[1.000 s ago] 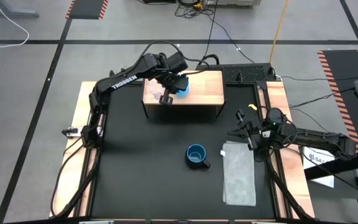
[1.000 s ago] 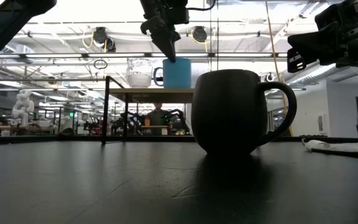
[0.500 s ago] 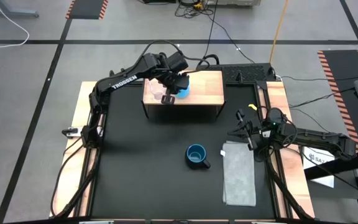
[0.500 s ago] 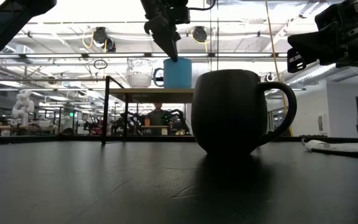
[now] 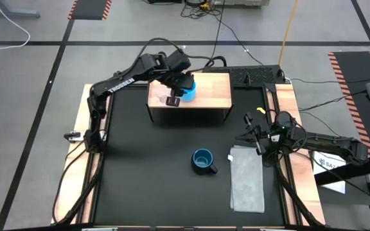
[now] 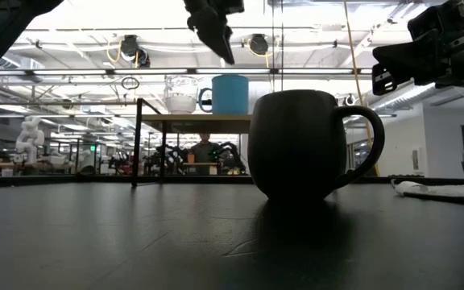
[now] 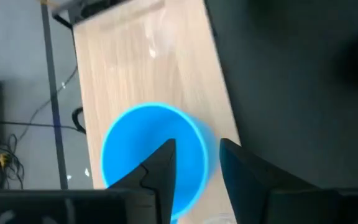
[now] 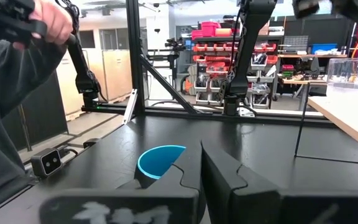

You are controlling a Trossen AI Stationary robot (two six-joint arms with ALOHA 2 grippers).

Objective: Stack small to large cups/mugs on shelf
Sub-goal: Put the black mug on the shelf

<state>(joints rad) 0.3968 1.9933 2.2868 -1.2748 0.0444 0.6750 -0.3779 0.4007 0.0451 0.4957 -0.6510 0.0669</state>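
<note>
The light-blue mug [image 5: 189, 89] stands upright on the shelf's wooden top [image 5: 211, 96]. It also shows in the low view [image 6: 229, 94] and from above in the left wrist view [image 7: 145, 152]. The tiny clear cup [image 6: 181, 94] stands beside it on the shelf. My left gripper [image 6: 222, 44] hangs just above the light-blue mug, open and holding nothing; its fingers [image 7: 197, 146] point down over the mug's rim. The dark navy mug [image 5: 203, 160] stands on the black table, blue inside [image 8: 160, 162]. My right gripper [image 8: 201, 155] is shut and empty near the table's right edge [image 5: 249, 131].
A grey folded cloth [image 5: 247, 178] lies on the table to the right of the navy mug. The shelf stands on black metal legs [image 6: 139, 141] at the far middle of the table. A person's hand and sleeve [image 8: 17, 56] show beyond the table in the right wrist view.
My left gripper has gone up from the light-blue mug's rim and now hangs clear above it. The mug stays upright on the shelf where it was.
</note>
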